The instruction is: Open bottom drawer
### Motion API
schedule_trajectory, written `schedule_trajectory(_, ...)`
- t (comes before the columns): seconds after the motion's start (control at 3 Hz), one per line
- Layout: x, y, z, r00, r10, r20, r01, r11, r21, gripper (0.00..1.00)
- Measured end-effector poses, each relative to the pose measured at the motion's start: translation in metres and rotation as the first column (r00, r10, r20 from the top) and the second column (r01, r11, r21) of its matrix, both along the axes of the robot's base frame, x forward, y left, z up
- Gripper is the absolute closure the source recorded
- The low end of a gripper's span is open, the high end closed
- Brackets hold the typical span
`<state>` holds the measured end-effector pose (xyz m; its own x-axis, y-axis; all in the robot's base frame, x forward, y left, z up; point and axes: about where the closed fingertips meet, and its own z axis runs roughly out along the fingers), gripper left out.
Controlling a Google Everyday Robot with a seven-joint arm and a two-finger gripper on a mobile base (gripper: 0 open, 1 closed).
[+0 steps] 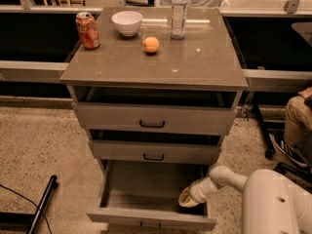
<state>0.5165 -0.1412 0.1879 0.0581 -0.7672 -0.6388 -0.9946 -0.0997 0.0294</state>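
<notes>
The jaws are closed; the gripper [186, 199] shows only as a pale rounded tip, low inside the bottom drawer [146, 186] at its right near corner, just behind the drawer front and close to the right wall; whether it touches the wall or the floor of the drawer cannot be told; the arm [228, 177] reaches in from the right, from the white robot body [278, 204] at the near right edge; the bottom drawer is pulled well out toward the near side, its plain grey inside showing and its small black handle [149, 224] at the centre of the front; above it sit the middle drawer [153, 152] and the top drawer [153, 121], each with a dark gap above its front and a black handle at centre; on the cabinet top [204, 67] stand a red can [87, 30] at the far left, a white bowl [126, 22] just right of it, an orange [151, 44] nearer and to the right of the bowl, and a clear bottle [179, 11] at the far edge right of centre; all four stand apart from one another; a black pole [43, 204] lies on the speckled floor [44, 145] at the near left; a person's leg [297, 118] shows at the right edge.
</notes>
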Motion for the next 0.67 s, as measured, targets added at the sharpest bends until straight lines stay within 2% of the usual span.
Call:
schedule_trajectory(0.33, -0.027, 0.021, -0.014, 0.9959, 0.051, -0.074, -0.052, 0.999, -0.015, 1.0)
schedule_trajectory(0.67, -0.047, 0.03, -0.015, 0.99, 0.077, -0.118, -0.078, 0.997, -0.008, 1.0)
